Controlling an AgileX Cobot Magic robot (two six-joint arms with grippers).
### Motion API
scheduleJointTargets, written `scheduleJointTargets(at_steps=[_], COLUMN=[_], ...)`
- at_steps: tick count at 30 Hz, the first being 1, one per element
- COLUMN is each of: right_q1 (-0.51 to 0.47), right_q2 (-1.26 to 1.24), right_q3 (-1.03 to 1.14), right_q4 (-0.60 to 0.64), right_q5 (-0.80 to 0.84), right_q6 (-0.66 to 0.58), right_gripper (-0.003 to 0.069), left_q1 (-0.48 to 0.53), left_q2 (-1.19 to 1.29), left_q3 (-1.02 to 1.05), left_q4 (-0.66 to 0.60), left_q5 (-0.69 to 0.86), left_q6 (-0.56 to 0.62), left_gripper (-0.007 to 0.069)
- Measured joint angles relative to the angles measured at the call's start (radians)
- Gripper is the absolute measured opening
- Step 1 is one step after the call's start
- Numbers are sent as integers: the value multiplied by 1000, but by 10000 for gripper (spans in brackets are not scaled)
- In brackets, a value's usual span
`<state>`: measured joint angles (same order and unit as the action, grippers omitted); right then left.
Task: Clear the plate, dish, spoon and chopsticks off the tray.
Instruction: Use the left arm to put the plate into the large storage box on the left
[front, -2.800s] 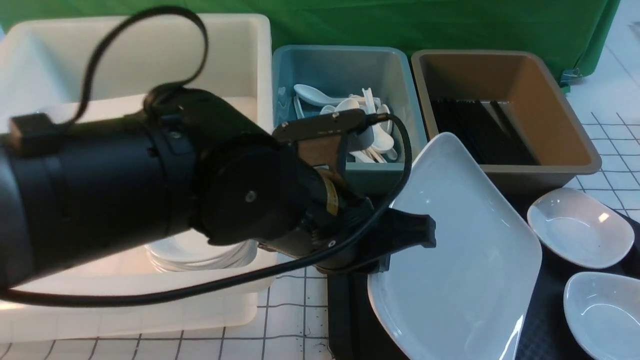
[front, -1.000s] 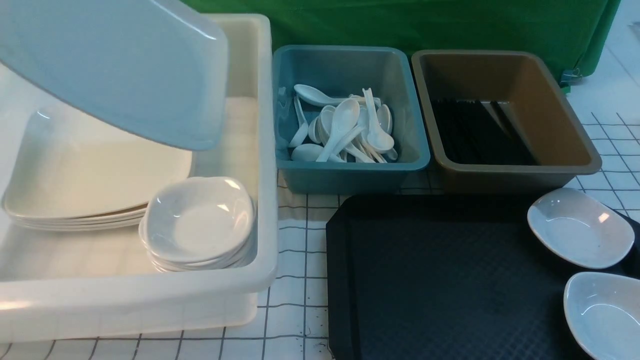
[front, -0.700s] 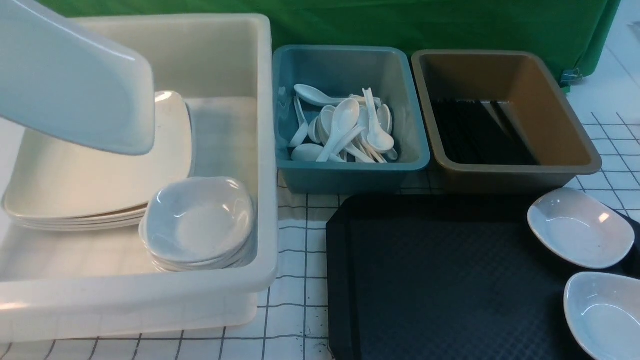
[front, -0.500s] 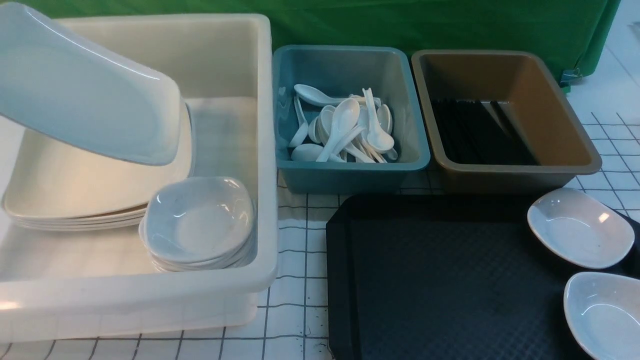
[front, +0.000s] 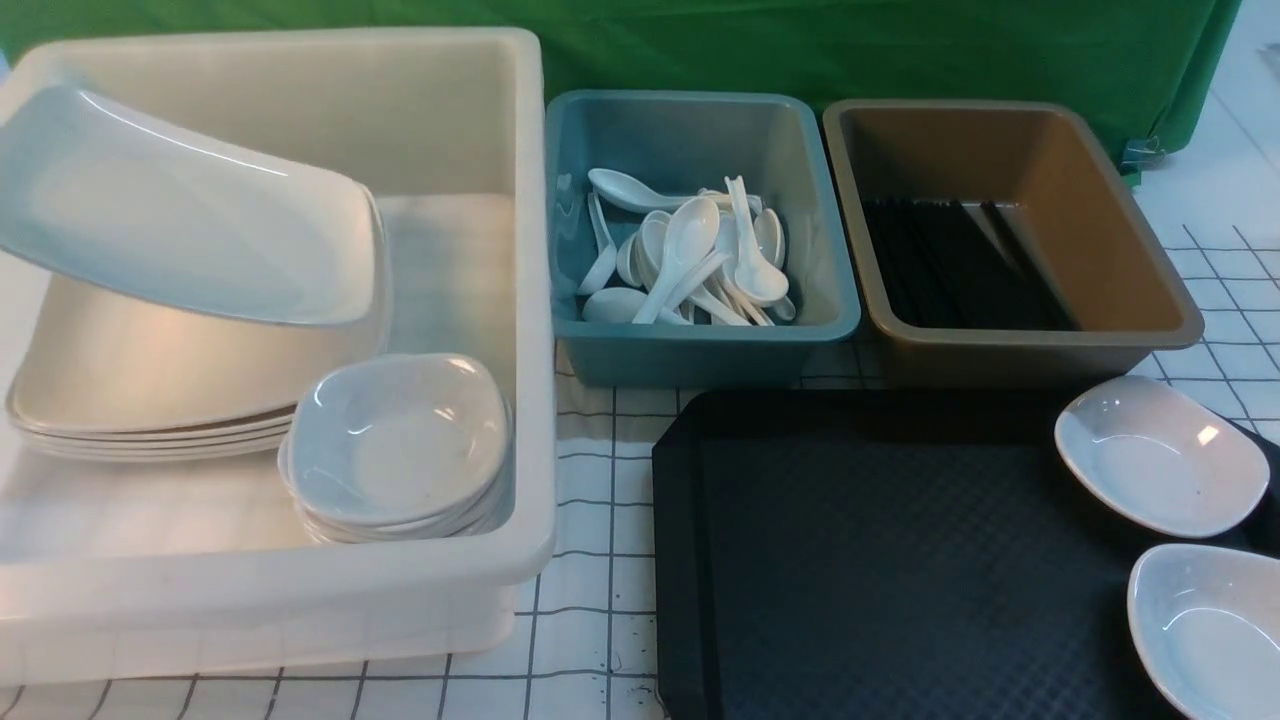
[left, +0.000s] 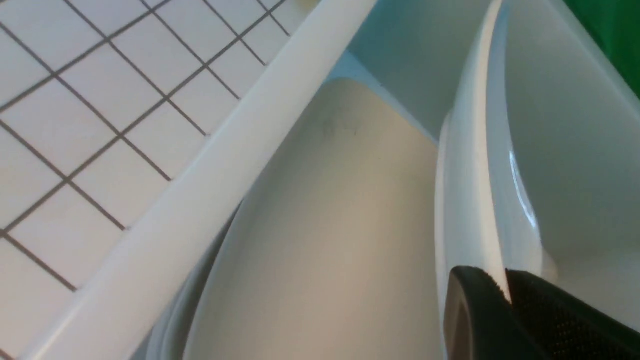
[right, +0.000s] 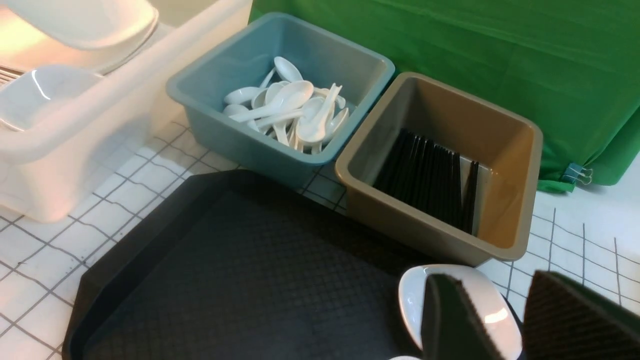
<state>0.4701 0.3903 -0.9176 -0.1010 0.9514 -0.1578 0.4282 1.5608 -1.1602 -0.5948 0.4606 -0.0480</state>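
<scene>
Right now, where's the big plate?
Front view, far left: the plate is tilted over the plate stack in the white tub, held by the left gripper.

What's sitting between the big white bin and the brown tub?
A blue tub full of white spoons sits between the white bin and the brown tub. The front view shows it best.

Glossy plate (front: 190, 225), matt diamond-textured tray (front: 880, 560), smooth plastic blue tub (front: 700, 345)
</scene>
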Motion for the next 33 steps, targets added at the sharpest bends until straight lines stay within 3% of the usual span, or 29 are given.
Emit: scheduleJointTargets(at_steps=[13,27,33], right_q1=[0,0,0], right_q2=[0,0,0], right_q3=[0,0,0], right_q4=[0,0,0], right_q5=[1,1,1], right_q6=[0,0,0], right_gripper=[239,239,239], left_q1=[2,2,2], left_q2=[39,60,53], left_q3=[0,0,0], left_q4=[97,331,383], left_q5=[80,104,147], left_q6=[65,70,70], left_gripper=[32,379,396])
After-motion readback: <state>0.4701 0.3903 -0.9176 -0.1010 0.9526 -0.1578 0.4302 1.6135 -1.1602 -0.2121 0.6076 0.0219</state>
